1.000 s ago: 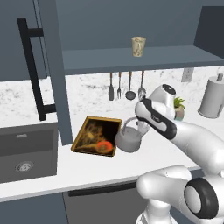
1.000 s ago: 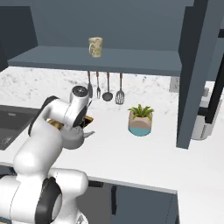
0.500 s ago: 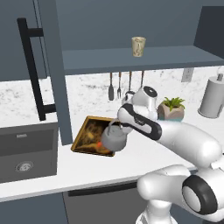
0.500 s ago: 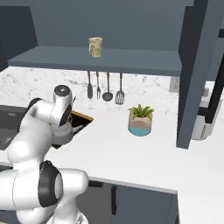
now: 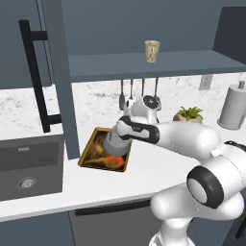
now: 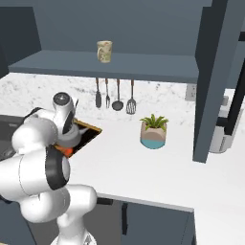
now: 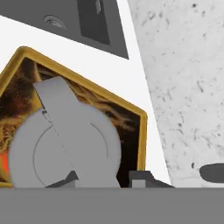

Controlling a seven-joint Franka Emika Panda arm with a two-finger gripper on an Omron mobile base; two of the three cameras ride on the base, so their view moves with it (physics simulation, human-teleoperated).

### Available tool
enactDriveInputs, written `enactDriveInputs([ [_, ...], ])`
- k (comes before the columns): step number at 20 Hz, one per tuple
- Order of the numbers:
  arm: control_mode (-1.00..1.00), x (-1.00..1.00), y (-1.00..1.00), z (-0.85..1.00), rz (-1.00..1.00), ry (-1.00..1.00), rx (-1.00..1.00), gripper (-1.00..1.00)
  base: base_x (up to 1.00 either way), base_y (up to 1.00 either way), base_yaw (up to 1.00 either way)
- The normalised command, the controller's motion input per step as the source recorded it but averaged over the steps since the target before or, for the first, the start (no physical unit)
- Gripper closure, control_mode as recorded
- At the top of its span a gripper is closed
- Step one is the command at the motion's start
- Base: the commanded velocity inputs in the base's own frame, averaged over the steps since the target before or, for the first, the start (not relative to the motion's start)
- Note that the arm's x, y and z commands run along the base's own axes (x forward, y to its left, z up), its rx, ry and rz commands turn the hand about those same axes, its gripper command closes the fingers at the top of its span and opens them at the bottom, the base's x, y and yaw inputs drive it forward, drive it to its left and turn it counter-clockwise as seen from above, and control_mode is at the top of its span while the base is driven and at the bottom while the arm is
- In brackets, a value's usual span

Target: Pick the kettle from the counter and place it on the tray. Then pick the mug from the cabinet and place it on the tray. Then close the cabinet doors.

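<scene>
Gripper (image 7: 105, 180) clamped on kettle (image 7: 65, 146) handle, lower centre of hand view; kettle over tray (image 7: 131, 109); mug (image 5: 152, 50) on cabinet (image 5: 144, 65) shelf, top centre.

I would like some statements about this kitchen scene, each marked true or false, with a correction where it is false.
1. The kettle is above the tray, held by the gripper. True.
2. The mug is on the tray. False: it stands on the shelf of the cabinet.
3. A small potted plant stands on the counter. True.
4. The cabinet doors are closed. False: they stand open and the shelf inside is visible.
5. The sink is to the right of the tray in the left base view. False: it is to the left of the tray.
</scene>
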Motion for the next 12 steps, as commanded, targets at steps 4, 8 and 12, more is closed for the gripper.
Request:
enactDriveInputs([
  [4, -1.00, 0.34, 0.13, -0.03, 0.00, -0.16, -0.13, 1.00, 0.00, 0.00, 0.00],
  [8, -1.00, 0.35, 0.09, 0.00, 0.00, -0.05, -0.08, 1.00, 0.00, 0.00, 0.00],
  [12, -1.00, 0.35, 0.07, 0.00, 0.00, 0.00, -0.03, 1.00, 0.00, 0.00, 0.00],
])
